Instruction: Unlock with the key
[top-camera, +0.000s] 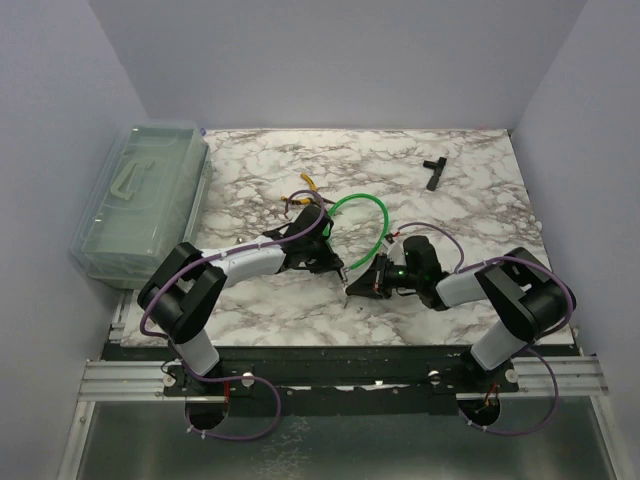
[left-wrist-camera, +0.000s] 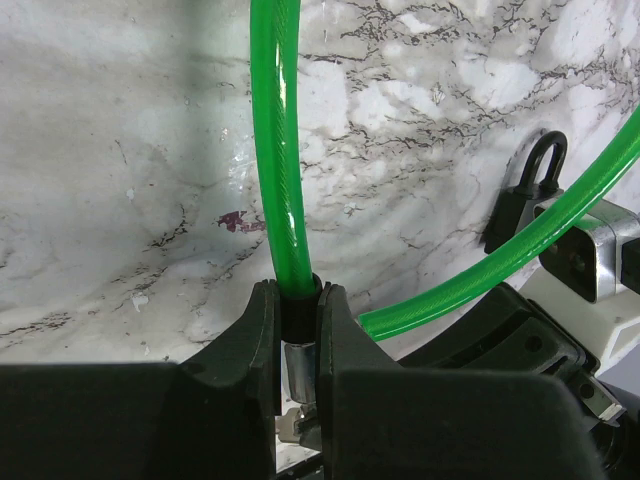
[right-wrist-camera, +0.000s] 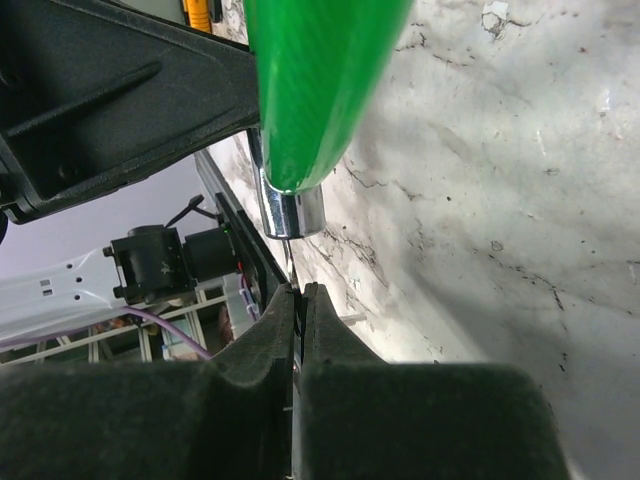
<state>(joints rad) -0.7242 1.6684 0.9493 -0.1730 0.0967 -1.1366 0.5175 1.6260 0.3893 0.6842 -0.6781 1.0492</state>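
Closest to the lens in the left wrist view, the left end effector (left-wrist-camera: 298, 302) is clamped almost fully closed on the black collar of the green cable (left-wrist-camera: 275, 150), right above the chrome barrel (right-wrist-camera: 292, 212) that caps the cable's end. That grip looks meant to steady the barrel and present its open face to the other arm, with the rest of the cable free to loop away over the marble tabletop (left-wrist-camera: 120, 150).

From below the barrel, the right end effector (right-wrist-camera: 298, 295) points straight at it, its fingers pressed together with only a hairline gap. A thin sliver runs from that gap up to the barrel's face. I take this to be the key (left-wrist-camera: 292, 428), seen in the left wrist view as a small pale silvery piece touching the barrel's underside. Whether it is seated in a keyway or only resting against the face cannot be told.

A black looped piece of the right arm's wrist hardware stands well apart from the barrel, beyond the cable's far run.

The pinch on so thin a key is probably kept tight to stop it twisting during the turn.
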